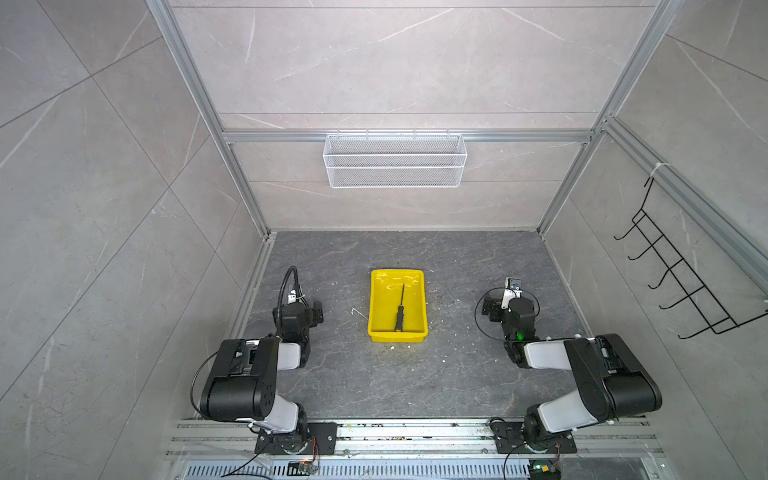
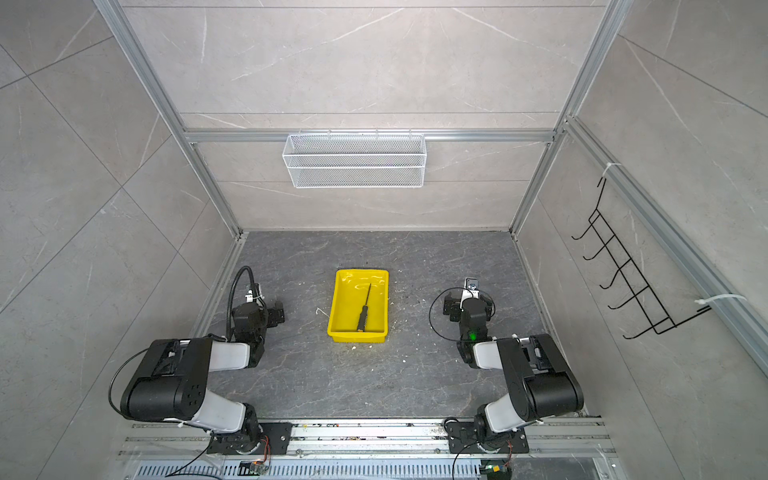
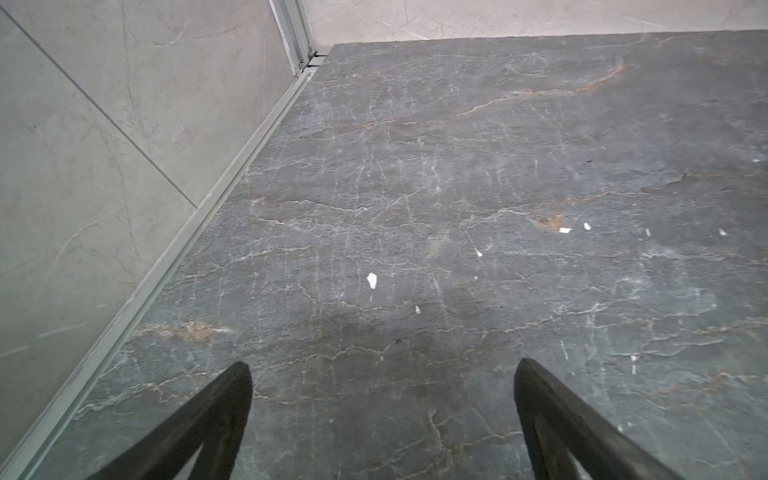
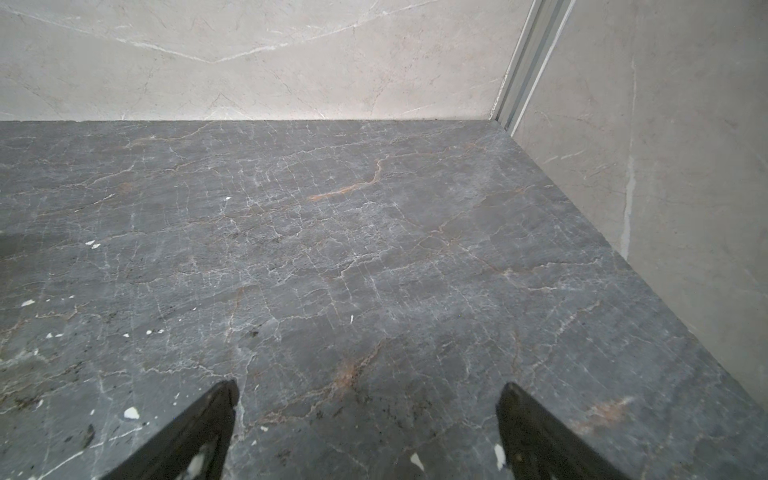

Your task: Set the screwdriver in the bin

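Observation:
The screwdriver [image 1: 401, 309] [image 2: 364, 309], with a black handle and a thin dark shaft, lies lengthwise inside the yellow bin [image 1: 376, 307] [image 2: 337, 307] at the middle of the dark stone table. Its handle points toward the near wall of the bin. My left gripper [image 1: 299, 309] [image 2: 253, 311] hovers left of the bin, well apart from it. In the left wrist view the left gripper [image 3: 382, 370] is open over bare stone. My right gripper [image 1: 509, 305] [image 2: 469, 305] stands to the right of the bin. The right wrist view shows the right gripper [image 4: 370, 388] open and empty. Neither wrist view shows the bin.
A white wire mesh basket [image 1: 395, 160] hangs on the back wall above the table. A black hook rack [image 1: 681, 266] is fixed to the right wall. Small white flecks [image 3: 371, 280] lie scattered on the stone. Walls and aluminium rails enclose the table on three sides.

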